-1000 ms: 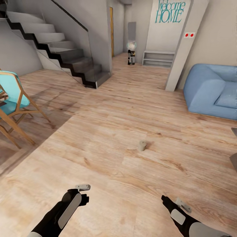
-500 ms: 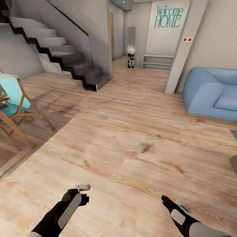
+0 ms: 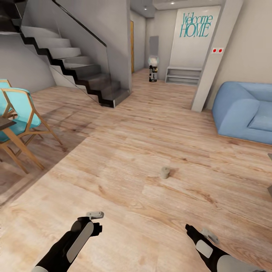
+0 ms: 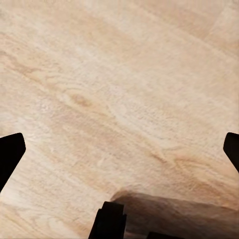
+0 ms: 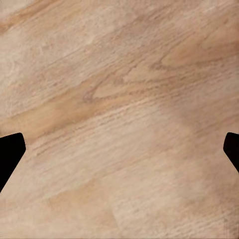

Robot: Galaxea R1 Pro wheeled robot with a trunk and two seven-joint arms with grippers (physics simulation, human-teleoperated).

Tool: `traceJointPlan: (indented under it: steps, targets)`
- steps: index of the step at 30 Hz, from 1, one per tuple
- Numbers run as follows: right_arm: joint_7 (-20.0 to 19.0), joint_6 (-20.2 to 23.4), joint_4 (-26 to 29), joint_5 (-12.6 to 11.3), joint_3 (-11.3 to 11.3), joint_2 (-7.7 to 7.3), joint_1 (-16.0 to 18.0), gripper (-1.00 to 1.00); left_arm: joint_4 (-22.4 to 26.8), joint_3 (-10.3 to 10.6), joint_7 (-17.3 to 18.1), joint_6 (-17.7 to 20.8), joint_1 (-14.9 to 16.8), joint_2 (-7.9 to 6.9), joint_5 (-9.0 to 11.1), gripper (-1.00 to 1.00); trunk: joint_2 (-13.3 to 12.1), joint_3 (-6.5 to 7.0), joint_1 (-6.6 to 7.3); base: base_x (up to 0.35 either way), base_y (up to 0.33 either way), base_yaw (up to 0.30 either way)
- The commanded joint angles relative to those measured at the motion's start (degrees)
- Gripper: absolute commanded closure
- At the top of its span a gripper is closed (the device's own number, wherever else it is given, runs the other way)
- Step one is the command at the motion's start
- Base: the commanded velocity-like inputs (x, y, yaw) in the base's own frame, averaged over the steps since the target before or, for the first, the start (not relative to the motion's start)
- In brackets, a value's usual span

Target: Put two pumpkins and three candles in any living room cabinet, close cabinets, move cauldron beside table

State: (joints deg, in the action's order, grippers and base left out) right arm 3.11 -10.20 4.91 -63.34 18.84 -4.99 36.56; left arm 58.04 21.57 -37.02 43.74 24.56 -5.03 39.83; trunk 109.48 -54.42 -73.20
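A short, stubby cream-grey candle (image 3: 164,172) stands upright on the light wood plank floor, in open space ahead of me and slightly right of centre. My left gripper (image 3: 99,228) hovers low over the floor, well short of the candle and to its left, open and empty. My right gripper (image 3: 188,228) is also open and empty, nearer me than the candle and a little to its right. Bare planks lie below both, in the left wrist view between the spread fingers of the left gripper (image 4: 119,149) and in the right wrist view between those of the right gripper (image 5: 119,149). The pumpkins, cabinet and cauldron are out of view.
A dark staircase (image 3: 75,64) rises at the back left. A turquoise chair with wooden legs (image 3: 19,113) stands at the left. A blue sofa (image 3: 245,113) sits at the right in front of a white pillar (image 3: 211,64). A hallway with a low shelf (image 3: 183,75) lies straight ahead.
The whole picture has shifted a little down and to the right, so the camera has moved. The candle stays put on the floor and both arms keep their pose.
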Motion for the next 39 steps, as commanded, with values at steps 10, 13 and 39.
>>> traceJointPlan:
  steps: [10,13,39]
  targets:
    - [0.3,-0.1,0.1,-0.4,0.5,-0.02,0.0,-1.00,0.1,0.2,-0.6,0.0,0.1,-0.07,0.6,-1.00,0.0,0.91,0.01,0.000,0.000,0.082]
    - [0.3,-0.1,0.1,-0.4,0.5,-0.02,0.0,-1.00,0.1,0.2,-0.6,0.0,0.1,-0.07,0.6,-1.00,0.0,1.20,0.01,0.000,0.000,0.082]
    - [0.3,-1.1,0.1,-0.5,0.5,-0.02,0.0,-1.00,0.0,0.3,-0.7,0.0,0.1,0.00,0.6,-1.00,0.0,3.68,0.01,0.039,0.000,0.041]
